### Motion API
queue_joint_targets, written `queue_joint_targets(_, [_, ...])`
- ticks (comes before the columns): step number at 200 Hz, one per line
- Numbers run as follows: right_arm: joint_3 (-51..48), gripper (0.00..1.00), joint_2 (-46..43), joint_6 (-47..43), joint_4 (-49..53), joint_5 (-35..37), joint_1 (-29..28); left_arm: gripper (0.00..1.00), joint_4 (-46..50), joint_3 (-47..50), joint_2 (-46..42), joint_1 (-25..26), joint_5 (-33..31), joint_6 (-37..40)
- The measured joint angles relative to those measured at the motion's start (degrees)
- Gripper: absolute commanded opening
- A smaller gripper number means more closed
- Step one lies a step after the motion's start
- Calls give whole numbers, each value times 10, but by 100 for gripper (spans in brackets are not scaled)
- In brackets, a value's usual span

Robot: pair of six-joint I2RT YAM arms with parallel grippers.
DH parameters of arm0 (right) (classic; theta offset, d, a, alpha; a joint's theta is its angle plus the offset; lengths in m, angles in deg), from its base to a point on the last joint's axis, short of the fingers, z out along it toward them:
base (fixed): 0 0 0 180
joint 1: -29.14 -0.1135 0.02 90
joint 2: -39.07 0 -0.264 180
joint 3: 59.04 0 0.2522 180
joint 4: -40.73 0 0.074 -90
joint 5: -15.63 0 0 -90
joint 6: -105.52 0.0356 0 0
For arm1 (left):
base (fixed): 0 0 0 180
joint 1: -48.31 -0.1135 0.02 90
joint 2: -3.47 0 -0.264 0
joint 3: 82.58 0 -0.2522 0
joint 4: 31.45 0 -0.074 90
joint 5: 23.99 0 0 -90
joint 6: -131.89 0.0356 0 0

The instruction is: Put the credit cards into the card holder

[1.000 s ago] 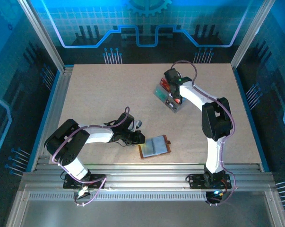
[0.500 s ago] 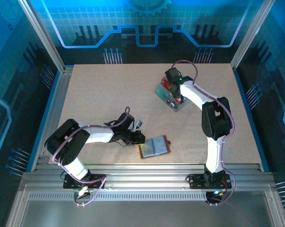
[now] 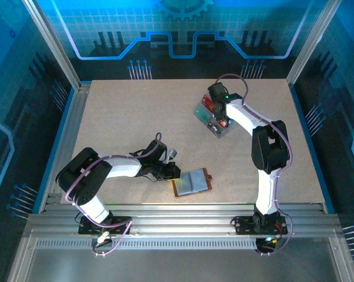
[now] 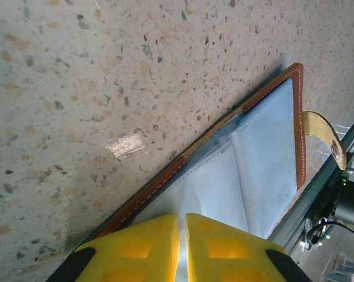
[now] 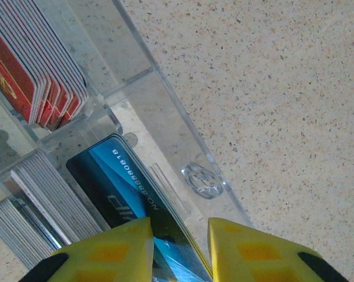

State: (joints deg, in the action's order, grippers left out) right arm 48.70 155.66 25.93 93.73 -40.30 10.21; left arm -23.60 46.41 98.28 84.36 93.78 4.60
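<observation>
Clear acrylic walls of the tray (image 5: 165, 88) hem in the blue card (image 5: 115, 176), so we judge a straight lift safest. The right gripper (image 5: 178, 226) straddles that card, part open; we cannot tell whether it pinches. Red cards (image 5: 24, 76) fill a neighbouring compartment. The left gripper (image 4: 181, 218), nearly closed on nothing, rests on the open card holder (image 3: 192, 181), at its left end.

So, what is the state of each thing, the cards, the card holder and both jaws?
card holder: open, lying flat, lining up
blue card: upright in the clear tray, between the right gripper's jaws
red cards: stacked on edge in a tray compartment
white cards: stacked on edge beside the blue card
left gripper: jaws almost together over the lining, grip unclear
right gripper: jaws apart, astride the blue card
</observation>
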Motion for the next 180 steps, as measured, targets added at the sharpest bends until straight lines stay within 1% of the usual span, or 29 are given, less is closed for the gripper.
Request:
queue_joint_targets(10, [1,24,0,0,1,3,0,15,0,0,0,0,0,0])
queue_joint_targets(56, [5,20,-1,-1,4,17,0,15,0,0,0,0,0,0])
queue_joint_targets(88, [7,22,-1,-2,9,24,0,15,0,0,0,0,0,0])
queue_joint_targets(107, [7,26,-1,-3,12,32,0,15,0,0,0,0,0,0])
queue_joint_targets(125, [8,27,-1,-4,19,44,0,15,0,0,0,0,0,0])
queue_joint_targets(141, [12,26,-1,-4,27,50,0,15,0,0,0,0,0,0])
queue_joint_targets(156, [14,22,-3,-5,29,54,0,15,0,0,0,0,0,0])
queue_joint_targets(164, [14,22,-3,-6,30,56,0,15,0,0,0,0,0,0])
queue_joint_targets(176, [14,25,-4,-6,32,56,0,15,0,0,0,0,0,0])
queue_joint_targets(180, [14,28,-4,-7,33,56,0,15,0,0,0,0,0,0])
